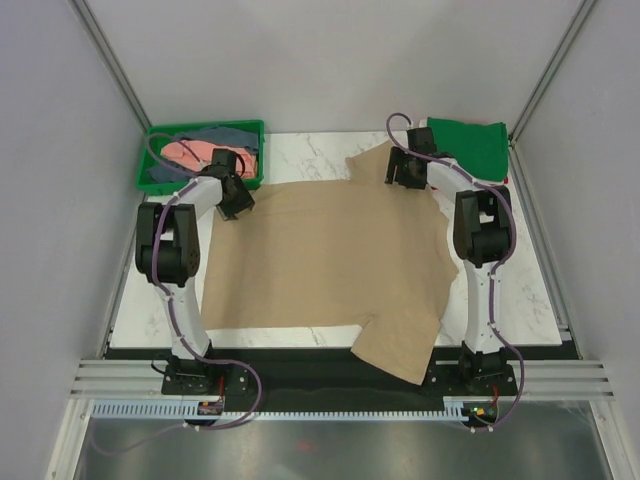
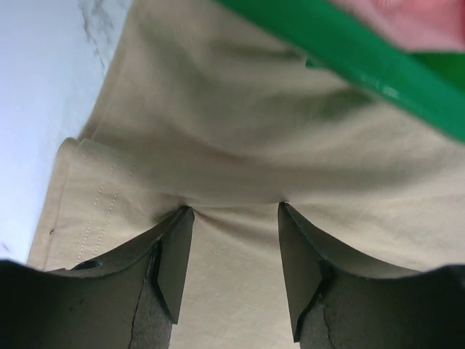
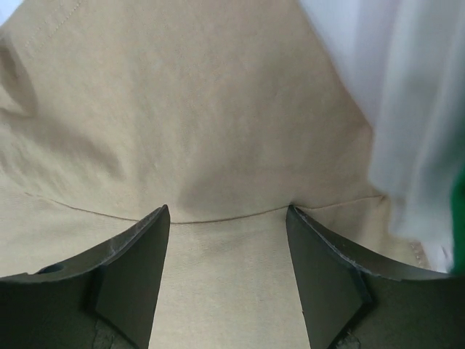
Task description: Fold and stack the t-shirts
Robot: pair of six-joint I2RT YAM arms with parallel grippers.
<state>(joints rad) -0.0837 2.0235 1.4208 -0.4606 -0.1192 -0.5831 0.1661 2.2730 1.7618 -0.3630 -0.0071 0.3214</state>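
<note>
A tan-beige t-shirt (image 1: 330, 260) lies spread flat across the middle of the table, with one sleeve hanging over the near edge. My left gripper (image 1: 237, 200) is open at the shirt's far left corner. In the left wrist view its gripper (image 2: 234, 209) has both tips pressed into the tan cloth (image 2: 240, 131), near a stitched hem. My right gripper (image 1: 401, 175) is open at the far right, by the other sleeve. In the right wrist view its gripper (image 3: 227, 211) has its tips resting on a seam of the tan cloth (image 3: 182, 109). Neither gripper holds anything.
A green plastic tray (image 1: 152, 160) at the far left holds a salmon pink shirt (image 1: 190, 152) and a grey-blue shirt (image 1: 235, 138); its rim (image 2: 378, 73) is close above my left fingers. A folded dark green shirt (image 1: 468, 142) lies at the far right corner.
</note>
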